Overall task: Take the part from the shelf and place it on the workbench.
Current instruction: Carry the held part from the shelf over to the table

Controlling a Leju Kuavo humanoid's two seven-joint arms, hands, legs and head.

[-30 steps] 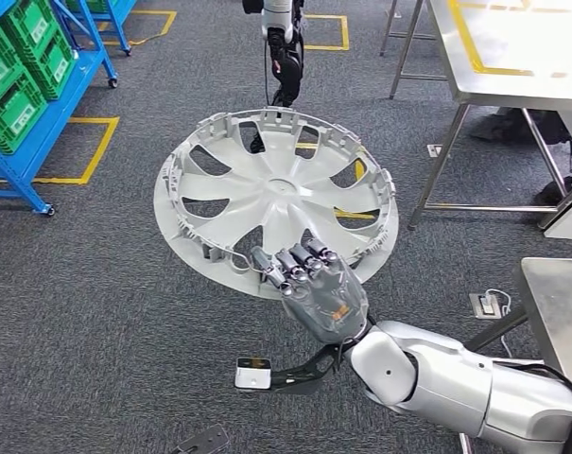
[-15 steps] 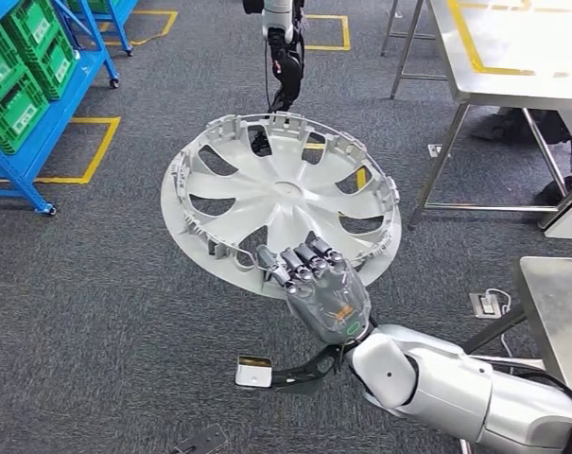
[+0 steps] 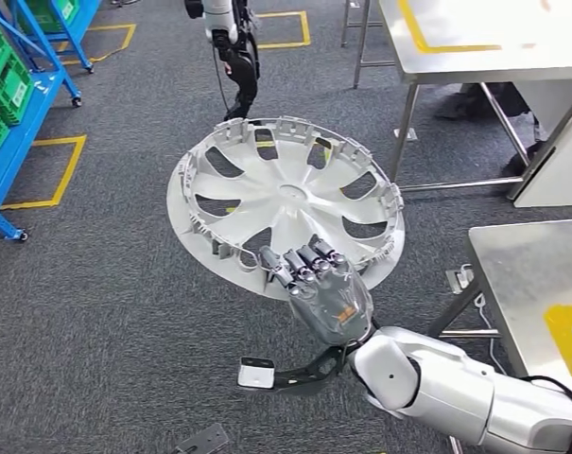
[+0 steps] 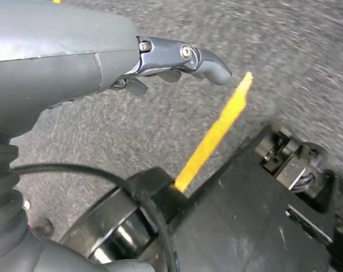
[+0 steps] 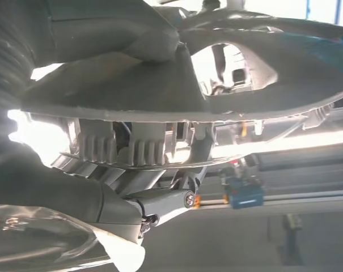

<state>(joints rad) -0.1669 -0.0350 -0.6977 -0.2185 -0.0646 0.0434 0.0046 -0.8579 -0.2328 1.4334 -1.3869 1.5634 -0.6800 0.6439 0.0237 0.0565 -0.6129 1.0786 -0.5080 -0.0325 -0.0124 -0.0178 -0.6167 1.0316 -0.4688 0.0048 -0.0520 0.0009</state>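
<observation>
Silver hubcap (image 3: 286, 203) flat, inner face up

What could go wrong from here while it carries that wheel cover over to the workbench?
The right hand grips the wheel cover only at its near rim, so most of it hangs unsupported and could tilt or slip out. The broad cover could also clip the leg of the steel workbench at the right, or the other robot standing just beyond its far edge.
</observation>
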